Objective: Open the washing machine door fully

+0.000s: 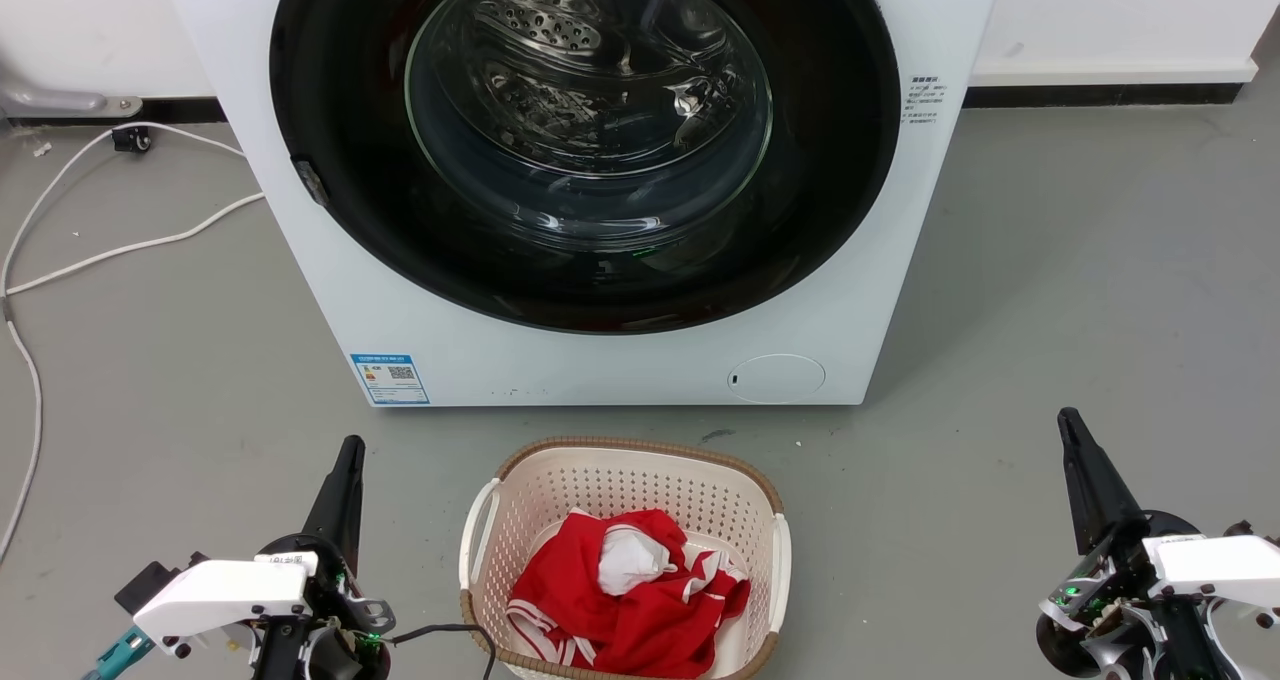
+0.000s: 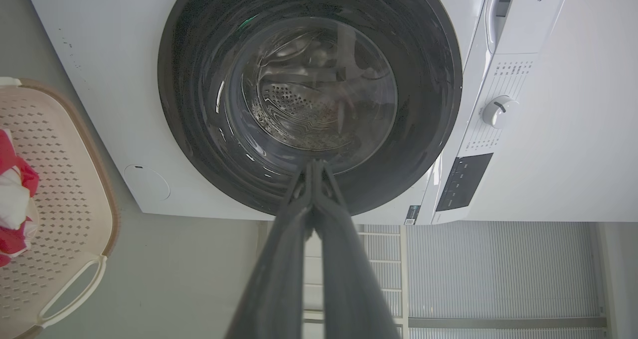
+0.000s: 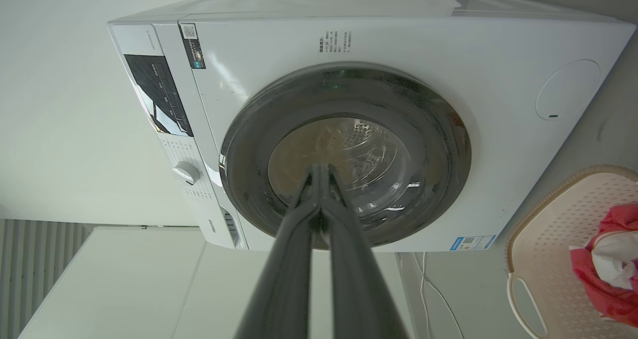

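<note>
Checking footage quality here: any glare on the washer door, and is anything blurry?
Head view: sharp, bright reflections on the washing machine door. Left wrist view: left gripper blurred up close. Right wrist view: door washed-out grey, right gripper blurred.

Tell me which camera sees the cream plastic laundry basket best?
The head view: it shows nearly the whole cream plastic laundry basket, red clothes inside. Each wrist view cuts it off at the picture's edge.

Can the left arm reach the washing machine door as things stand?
Probably yes: the shut left tool faces the washing machine door with only floor between; the basket sits aside.
</note>
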Robot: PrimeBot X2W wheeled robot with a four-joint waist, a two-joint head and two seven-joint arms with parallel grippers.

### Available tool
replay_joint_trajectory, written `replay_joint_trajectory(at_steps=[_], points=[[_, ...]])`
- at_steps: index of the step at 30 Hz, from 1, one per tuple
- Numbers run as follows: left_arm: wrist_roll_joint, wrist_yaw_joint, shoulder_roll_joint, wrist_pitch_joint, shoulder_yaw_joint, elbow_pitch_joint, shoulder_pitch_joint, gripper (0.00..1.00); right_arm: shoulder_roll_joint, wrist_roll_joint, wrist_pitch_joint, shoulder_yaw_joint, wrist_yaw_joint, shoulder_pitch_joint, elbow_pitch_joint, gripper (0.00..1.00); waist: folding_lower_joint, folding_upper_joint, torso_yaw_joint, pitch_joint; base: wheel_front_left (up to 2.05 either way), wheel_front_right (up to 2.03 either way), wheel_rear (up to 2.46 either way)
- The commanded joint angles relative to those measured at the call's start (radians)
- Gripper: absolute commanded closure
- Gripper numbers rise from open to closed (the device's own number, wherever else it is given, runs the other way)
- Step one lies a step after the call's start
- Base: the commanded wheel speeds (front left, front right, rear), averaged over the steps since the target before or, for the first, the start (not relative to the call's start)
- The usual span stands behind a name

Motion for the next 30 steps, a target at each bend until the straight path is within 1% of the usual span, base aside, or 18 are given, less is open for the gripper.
replay_joint_trajectory(at_steps=[1,11,12,14,25,26,30], points=[[-0.001,-0.003,0.0,0.005,0.002,0.001,-0.008,1.0,0.002,-0.005,0.006,-0.002,0.0,-0.014,0.002,1.0,0.0,-0.0001,0.0,0.0,0.0,0.0,0.0],[0.001,-0.003,-0.001,0.006,0.004,0.001,-0.008,1.0,0.005,-0.007,0.007,-0.006,0.0,-0.014,0.002,1.0,0.0,-0.0001,0.0,0.0,0.0,0.0,0.0],[0.0,0.0,-0.001,0.001,0.001,0.0,0.0,0.0,0.003,-0.004,0.006,-0.003,0.0,0.0,0.0,0.0,0.0,-0.0001,0.0,0.0,0.0,0.0,0.0],[0.001,0.0,-0.003,-0.001,-0.001,0.01,0.005,0.0,0.004,-0.005,0.005,-0.002,0.0,0.007,0.009,0.0,0.0,-0.0001,0.0,0.0,0.0,0.0,0.0],[0.029,0.0,-0.003,-0.056,-0.054,-0.039,0.015,0.0,0.007,-0.031,-0.049,0.028,0.0,0.035,-0.042,0.0,0.0,-0.0001,0.001,-0.002,0.0,0.0,0.0],[0.046,0.0,-0.003,-0.07,-0.057,-0.054,0.017,0.0,0.007,-0.062,-0.062,0.028,0.0,0.041,-0.054,0.0,0.0,-0.0001,0.002,-0.003,0.0,0.0,0.0],[0.093,0.0,-0.004,-0.088,-0.055,-0.077,0.019,0.0,0.008,-0.119,-0.079,0.027,0.0,0.046,-0.076,0.0,0.0,-0.0001,0.003,-0.003,0.0,0.0,0.0]])
